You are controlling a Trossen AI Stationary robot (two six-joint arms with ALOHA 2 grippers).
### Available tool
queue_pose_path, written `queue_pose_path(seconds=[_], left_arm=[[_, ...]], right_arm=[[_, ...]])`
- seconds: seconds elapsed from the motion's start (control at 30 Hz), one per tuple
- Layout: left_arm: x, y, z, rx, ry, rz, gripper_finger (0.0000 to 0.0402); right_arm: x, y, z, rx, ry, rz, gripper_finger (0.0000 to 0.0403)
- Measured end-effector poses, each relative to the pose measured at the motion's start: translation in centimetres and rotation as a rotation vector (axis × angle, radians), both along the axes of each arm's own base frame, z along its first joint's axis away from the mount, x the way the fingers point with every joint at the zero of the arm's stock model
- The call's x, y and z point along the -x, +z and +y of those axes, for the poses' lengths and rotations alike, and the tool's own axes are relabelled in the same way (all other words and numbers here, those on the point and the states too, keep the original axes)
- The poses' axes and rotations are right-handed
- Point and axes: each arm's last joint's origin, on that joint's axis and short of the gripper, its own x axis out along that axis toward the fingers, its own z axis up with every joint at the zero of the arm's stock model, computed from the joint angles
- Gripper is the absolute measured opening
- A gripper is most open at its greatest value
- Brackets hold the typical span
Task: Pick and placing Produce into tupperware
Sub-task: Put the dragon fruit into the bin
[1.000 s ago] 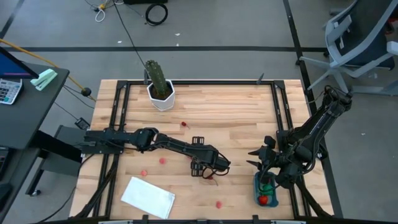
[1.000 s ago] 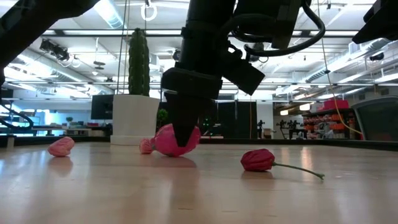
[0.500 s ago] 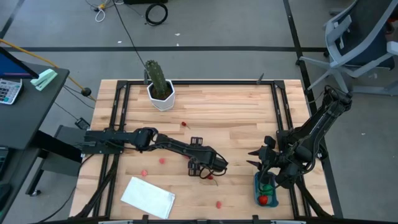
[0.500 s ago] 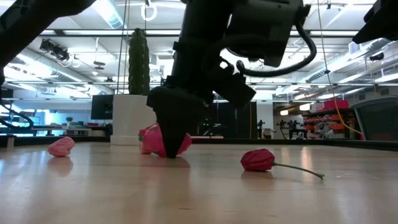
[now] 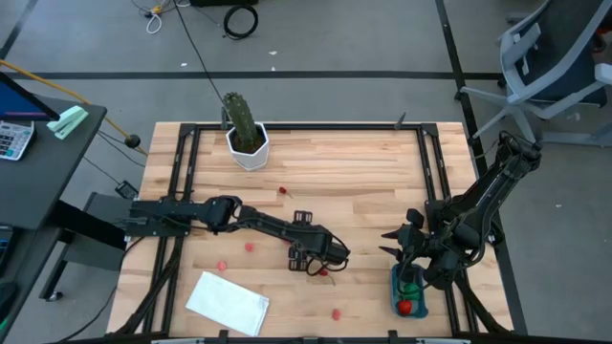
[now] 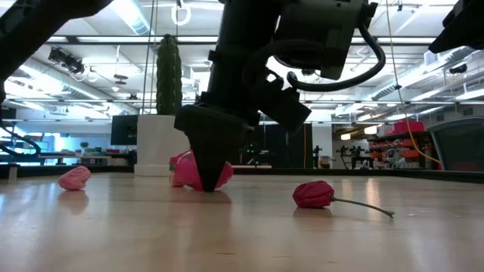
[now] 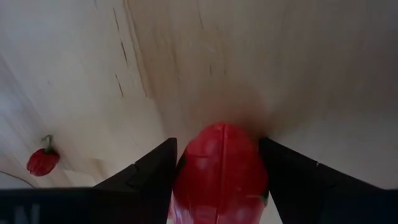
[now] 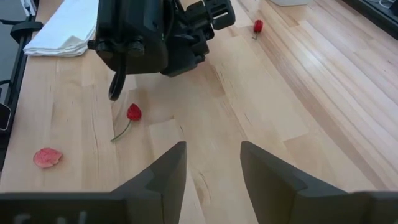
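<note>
Near the left part of the front edge of the tabletop [image 5: 363, 191], a white sheet [image 5: 228, 303] is laid flat, with a small pink piece [image 5: 222, 266] just behind it and a cactus in a white pot [image 5: 246, 134] set at the back edge. Toward the middle of the tabletop, the left gripper [image 5: 308, 263] is lowered onto the wood, and a red-pink toy fruit [image 7: 221, 171] is enclosed between its fingers [image 7: 146, 180], which are seen pressed against both sides of it. A red stemmed piece [image 6: 314, 194] is lying just beside that gripper, apart from it, and another pink piece [image 5: 337, 311] is found at the front edge. At the front right corner, the teal container [image 5: 408, 296] is set with red and green pieces inside, and the right gripper [image 5: 411, 258] is held high above the tabletop, behind and to the left of it, its fingers [image 8: 165, 171] parted and holding nothing.
</note>
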Motion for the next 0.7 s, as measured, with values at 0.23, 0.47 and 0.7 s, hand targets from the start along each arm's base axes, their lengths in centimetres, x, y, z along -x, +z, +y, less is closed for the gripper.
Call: queue_pose_path(seconds=[0.23, 0.47, 0.7], left_arm=[[-1.0, 1.2, -0.4, 0.023, -0.048, -0.057, 0.0217], [-3.2, 4.7, -1.0, 0.092, -0.167, -0.286, 0.0224], [-5.5, 7.0, -1.6, 0.202, -0.211, -0.577, 0.0212]], right_arm=[[0.0, 0.0, 0.0, 0.000, 0.000, 0.000, 0.0160], [0.0, 0.0, 0.0, 0.001, 0.000, -0.001, 0.0159], [0.0, 0.1, -0.2, 0.040, -0.028, -0.038, 0.0159]])
